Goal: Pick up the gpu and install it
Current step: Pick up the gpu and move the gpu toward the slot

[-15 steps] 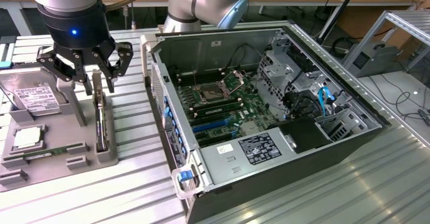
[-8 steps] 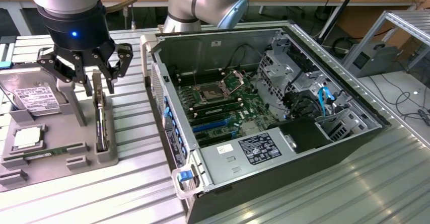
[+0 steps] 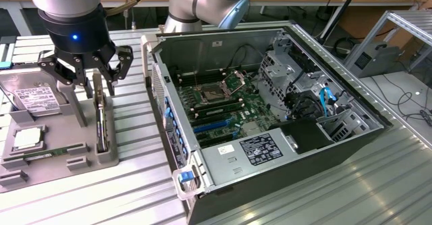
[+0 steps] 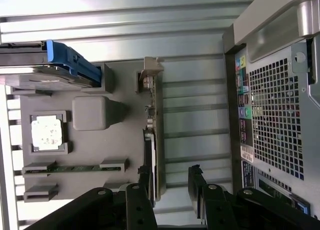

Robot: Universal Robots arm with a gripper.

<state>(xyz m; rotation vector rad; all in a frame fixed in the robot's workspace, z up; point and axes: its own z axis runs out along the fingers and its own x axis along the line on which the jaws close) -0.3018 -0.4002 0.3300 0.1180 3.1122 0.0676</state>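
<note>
Ribbed metal bench (image 3: 304, 194), grey tray (image 3: 60, 165), upright gpu (image 3: 101, 126), pincer (image 3: 99, 89) open, straddling its top edge.

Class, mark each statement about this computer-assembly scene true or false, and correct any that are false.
1. The gripper is open, above the gpu. True.
2. The computer case is open, with its motherboard exposed. True.
3. The gpu is seated on the motherboard. False: it stands on edge in the gray holder, outside the computer case.
4. The hard drive lies inside the computer case. False: it rests in the gray holder, near the gpu.
5. The gripper is over the gray holder, not over the computer case. True.
</note>
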